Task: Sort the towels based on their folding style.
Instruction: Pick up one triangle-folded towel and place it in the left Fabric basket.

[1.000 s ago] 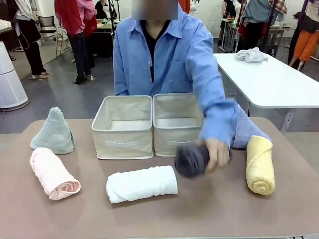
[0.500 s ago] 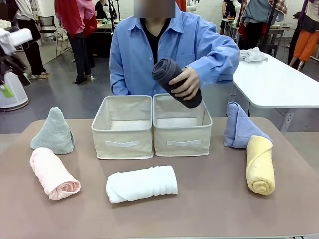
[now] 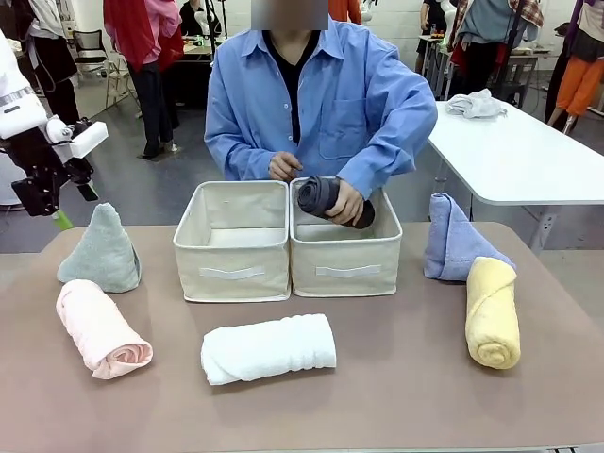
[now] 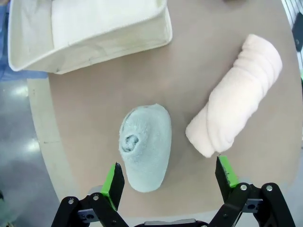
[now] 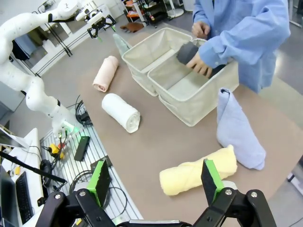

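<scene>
A person's hand (image 3: 347,203) holds the dark grey roll (image 3: 326,196) at the top of the right beige bin (image 3: 344,269). The left bin (image 3: 231,269) holds nothing. My left gripper (image 3: 75,208) hangs open above the pale green cone (image 3: 102,250). In the left wrist view that cone (image 4: 144,146) lies between the open fingers of the left gripper (image 4: 169,182), with the pink roll (image 4: 239,120) beside it. The white roll (image 3: 269,347) lies front centre. At the right are the light blue cone (image 3: 453,241) and the yellow roll (image 3: 493,311). My right gripper (image 5: 156,182) is open high up, short of the yellow roll (image 5: 199,175).
The person stands at the far edge behind the bins, the other hand (image 3: 281,167) at the left bin's back rim. A white table (image 3: 519,151) with a white cloth bundle stands at the back right. Bare tabletop (image 3: 396,377) lies between the white and yellow rolls.
The person lifted the dark grey roll from the table, carried it over the right bin and lowered it to the rim. My left arm came in from the left, above the green cone.
</scene>
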